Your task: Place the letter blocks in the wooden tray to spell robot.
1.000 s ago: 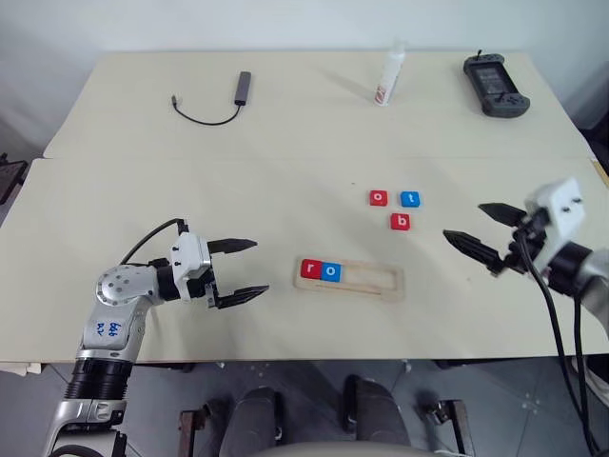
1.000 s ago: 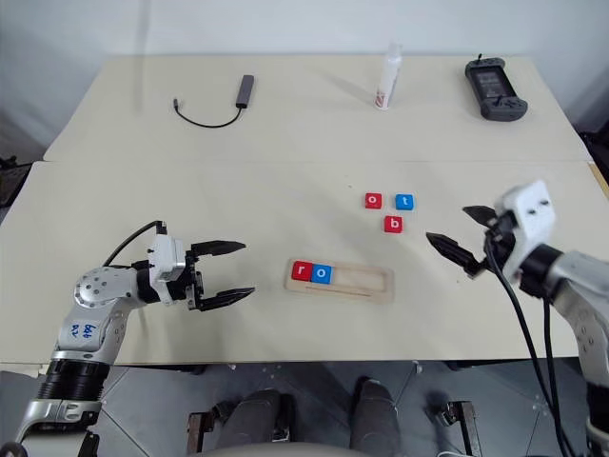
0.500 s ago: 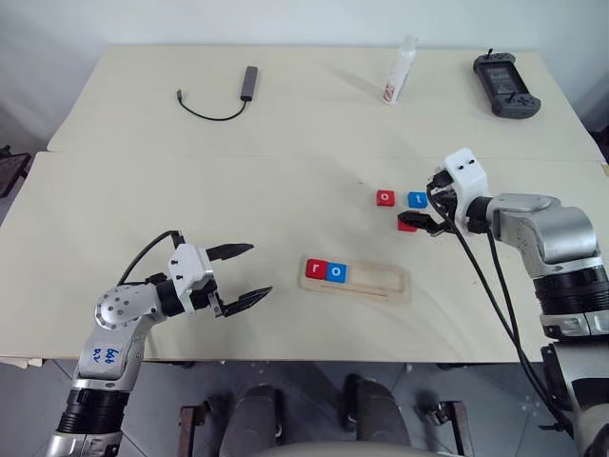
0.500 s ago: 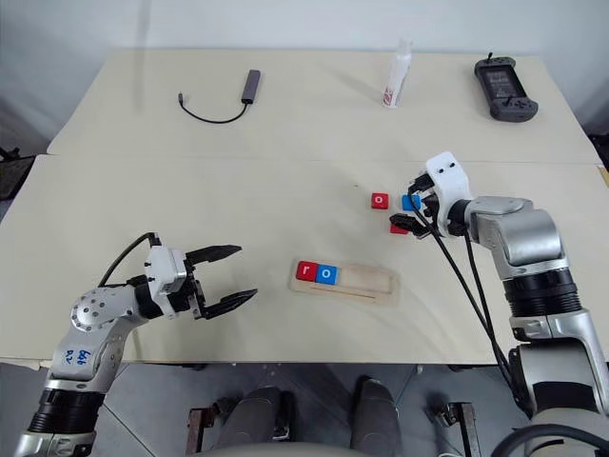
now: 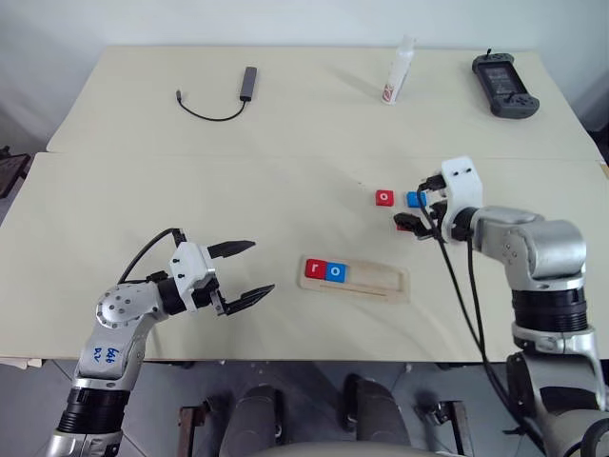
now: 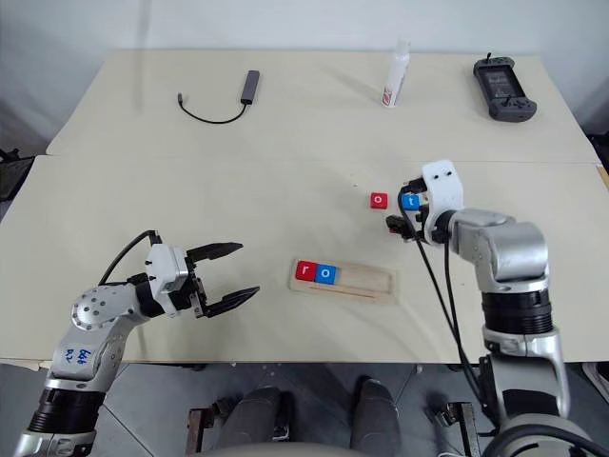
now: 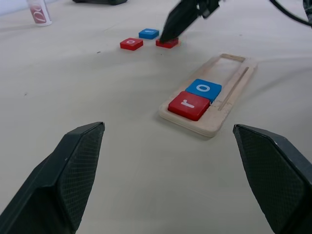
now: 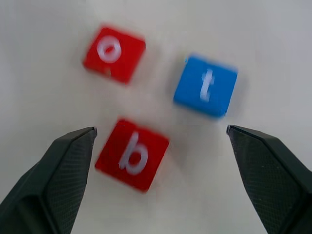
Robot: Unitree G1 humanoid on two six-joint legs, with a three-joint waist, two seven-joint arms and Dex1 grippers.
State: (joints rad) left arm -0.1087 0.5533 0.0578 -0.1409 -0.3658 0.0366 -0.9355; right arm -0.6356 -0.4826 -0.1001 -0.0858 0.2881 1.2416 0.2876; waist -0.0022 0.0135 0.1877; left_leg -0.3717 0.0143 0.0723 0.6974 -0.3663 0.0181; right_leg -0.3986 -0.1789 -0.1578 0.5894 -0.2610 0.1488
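The wooden tray (image 5: 383,281) lies near the table's front edge. A red "r" block (image 5: 313,269) and a blue "o" block (image 5: 335,272) sit side by side at its left end. Just behind it lie three loose blocks: a red "o" (image 5: 383,198), a blue "t" (image 5: 415,199) and a red "b" (image 8: 132,155). My right gripper (image 8: 161,129) hovers open over these, its fingers straddling the "b" and the "t". My left gripper (image 5: 259,267) stands open and empty above the table, left of the tray.
At the back of the table are a black USB hub with its cable (image 5: 244,86), a white bottle (image 5: 398,71) and a black handheld controller (image 5: 504,84). A seam between two tabletops (image 5: 190,155) runs across the middle.
My right arm has swung in from the table's right edge and tipped down, so its open gripper now hangs over the loose blocks. The left gripper has stayed put.
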